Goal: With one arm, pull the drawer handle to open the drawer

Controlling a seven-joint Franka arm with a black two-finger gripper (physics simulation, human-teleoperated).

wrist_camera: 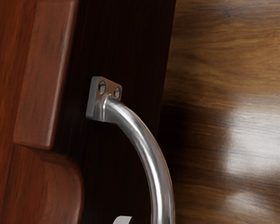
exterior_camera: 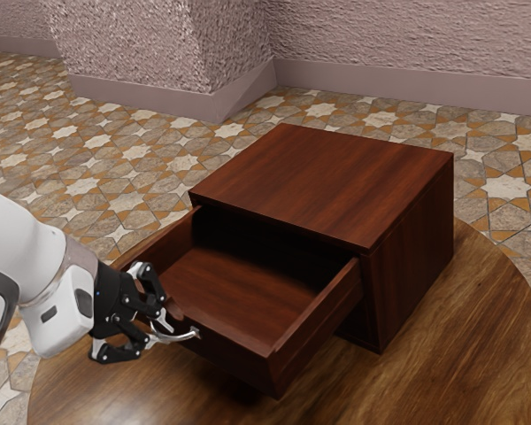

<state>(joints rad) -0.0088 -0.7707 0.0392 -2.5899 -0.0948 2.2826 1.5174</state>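
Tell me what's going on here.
A single robot arm has its hand at the curved metal handle on the front of a dark wooden drawer. The drawer stands well out of its cabinet, and the part of its inside that shows is bare. The cabinet sits on a round wooden table.
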